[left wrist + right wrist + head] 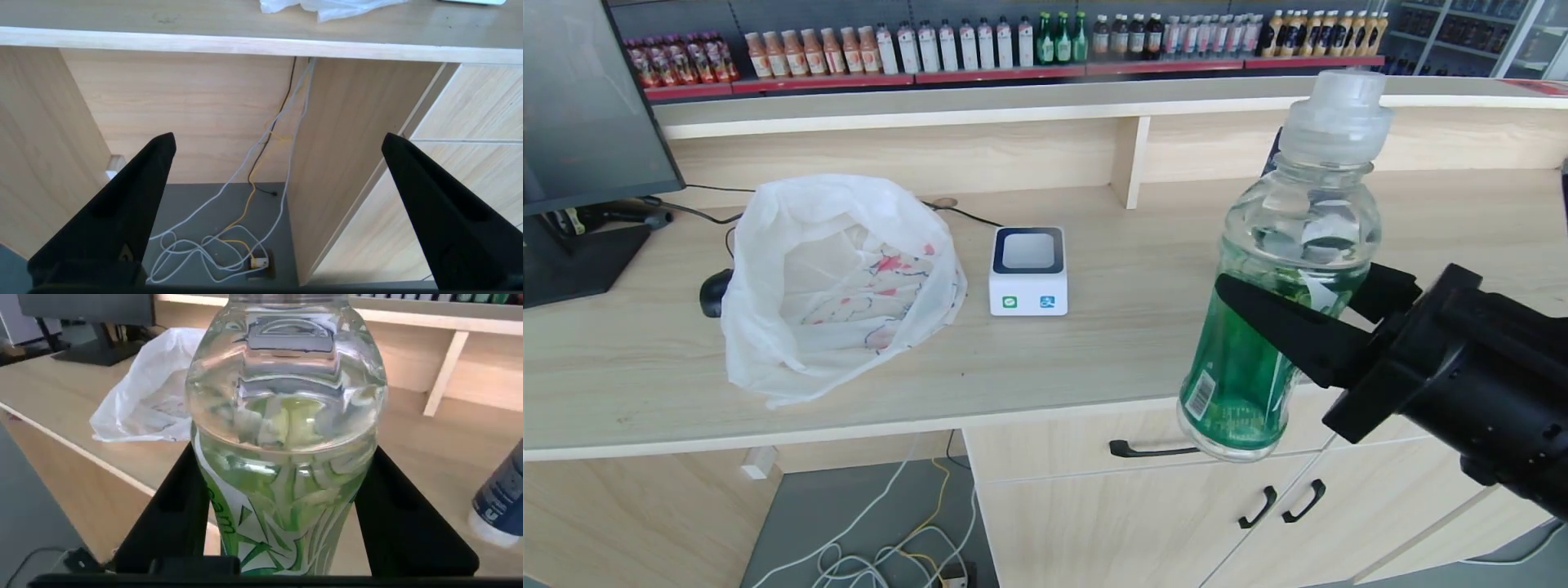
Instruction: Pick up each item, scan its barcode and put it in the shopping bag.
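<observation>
Right claw [1303, 298] grips green bottle [1298, 220] mid-body

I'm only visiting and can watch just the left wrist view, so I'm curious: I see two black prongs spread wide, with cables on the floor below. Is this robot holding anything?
Observer: Yes. The right tool is shut on a clear plastic bottle with a green label, cap up.
Operator: Where will that go?
Observer: A white plastic shopping bag lies with its mouth open on the light wooden counter, off to the robot's left.
Operator: And what reads the barcode?
Observer: A small white box scanner with a dark window stands right beside the bag, on the side nearer the bottle.
</observation>
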Available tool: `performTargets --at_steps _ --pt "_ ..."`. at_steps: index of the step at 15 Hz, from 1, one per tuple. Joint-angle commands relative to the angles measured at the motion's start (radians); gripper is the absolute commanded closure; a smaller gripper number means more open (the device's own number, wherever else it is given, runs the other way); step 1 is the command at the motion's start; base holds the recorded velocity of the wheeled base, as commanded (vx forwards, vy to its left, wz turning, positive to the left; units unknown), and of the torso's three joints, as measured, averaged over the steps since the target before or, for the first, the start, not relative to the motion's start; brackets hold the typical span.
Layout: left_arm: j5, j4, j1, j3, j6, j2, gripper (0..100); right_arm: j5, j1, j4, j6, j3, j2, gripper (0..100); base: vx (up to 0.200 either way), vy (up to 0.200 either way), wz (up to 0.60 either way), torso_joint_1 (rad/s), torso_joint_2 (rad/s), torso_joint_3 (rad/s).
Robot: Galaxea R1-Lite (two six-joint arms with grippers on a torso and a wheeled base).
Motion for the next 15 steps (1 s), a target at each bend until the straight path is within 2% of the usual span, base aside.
performTargets --at_steps 1,2,3,6,8,11,15 --pt "0.000 0.000 0.000 0.000 0.001 0.000 0 -0.094 -0.001 -0.001 -0.035 -0.004 0.000 100 0.000 0.000 0.00 0.000 0.00 0.000" --pt "0.000 0.000 0.000 0.000 0.000 0.000 0 -0.166 0.000 -0.001 -0.037 -0.012 0.002 100 0.000 0.000 0.00 0.000 0.00 0.000" --pt "0.000 0.000 0.000 0.000 0.000 0.000 0 -0.190 0.000 -0.001 -0.037 -0.021 0.002 100 0.000 0.000 0.00 0.000 0.00 0.000" --pt "0.000 0.000 0.000 0.000 -0.002 0.000 0 -0.332 -0.001 -0.001 -0.040 -0.141 0.054 100 0.000 0.000 0.00 0.000 0.00 0.000" --pt "0.000 0.000 0.000 0.000 0.000 0.000 0 -0.370 -0.001 -0.001 -0.054 -0.167 0.068 100 0.000 0.000 0.00 0.000 0.00 0.000" --pt "0.000 0.000 0.000 0.000 0.000 0.000 0 -0.373 -0.001 -0.001 -0.052 -0.185 0.093 100 0.000 0.000 0.00 0.000 0.00 0.000" --pt "0.000 0.000 0.000 0.000 0.000 0.000 0 -0.371 -0.006 -0.002 -0.046 -0.178 0.097 100 0.000 0.200 0.00 0.000 0.00 0.004"
